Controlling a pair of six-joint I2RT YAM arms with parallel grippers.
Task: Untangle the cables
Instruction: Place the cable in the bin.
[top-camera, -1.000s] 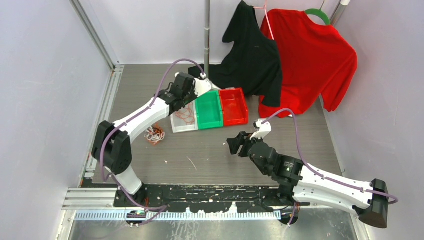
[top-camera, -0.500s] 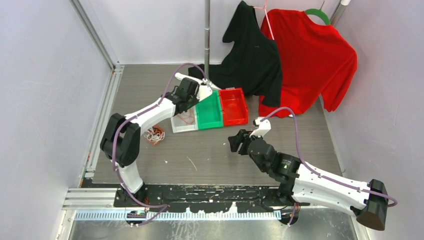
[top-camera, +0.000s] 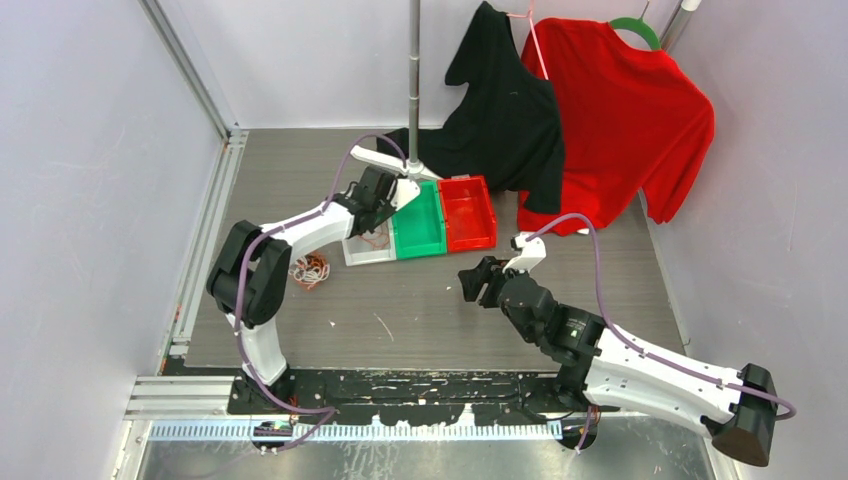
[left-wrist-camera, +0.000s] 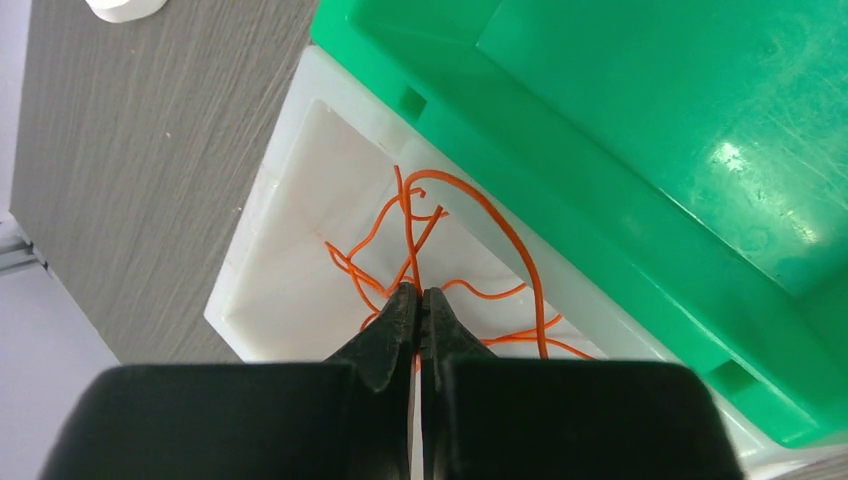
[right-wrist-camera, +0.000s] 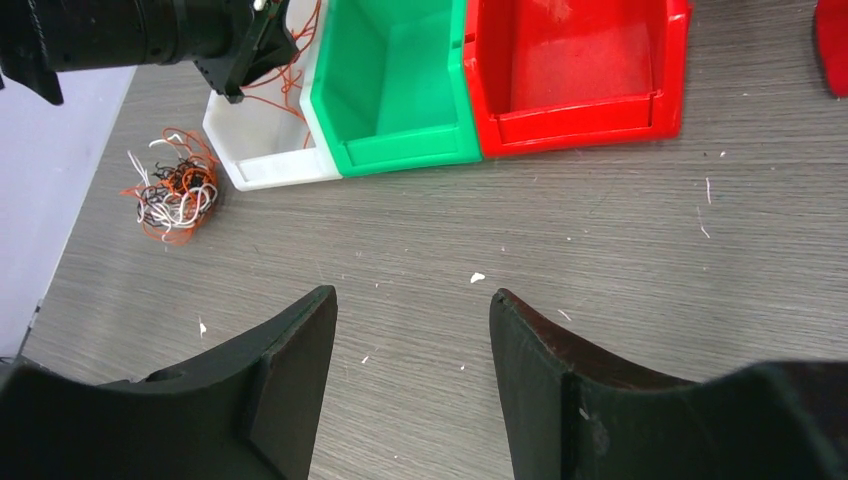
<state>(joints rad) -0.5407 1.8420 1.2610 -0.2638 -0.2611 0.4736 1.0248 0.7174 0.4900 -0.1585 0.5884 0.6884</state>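
Cables: a mixed knot (right-wrist-camera: 172, 195) of orange, white and black wire lies on the table (right-wrist-camera: 600, 250), at about 8 o'clock from the white bin (left-wrist-camera: 250, 235) in the top view. Several orange cables lie inside that bin, apart from the knot.
Bins: white bin, green bin (left-wrist-camera: 620, 150) and red bin (right-wrist-camera: 580, 70) stand side by side in a row, with the white one at the 9 o'clock end.
Left gripper (left-wrist-camera: 418, 298): over the white bin, fingers pressed together, tips pointing down into it. An upright run of one orange cable goes straight into the tips, so it reads as pinched there. The other strands loop on the bin floor.
Right gripper (right-wrist-camera: 411, 296): jaws parted about halfway, nothing between them. It hangs above the table at about 5 o'clock from the bins, facing them, with the knot at its 10 o'clock.
Step in hand (judgement): putting a separated orange strand down in the white bin. Most of the knot remains to be worked.
Next move calls for: the left fingers to part so the strand drops free, then a lift out of the bin and a swing toward 8 o'clock to the knot. The wire is far thinner than a finger, so a tips-only pinch on a loose outer loop. The right gripper could pin the knot while the left pulls.
Risk: the strand clings to a finger and rides back out of the bin.
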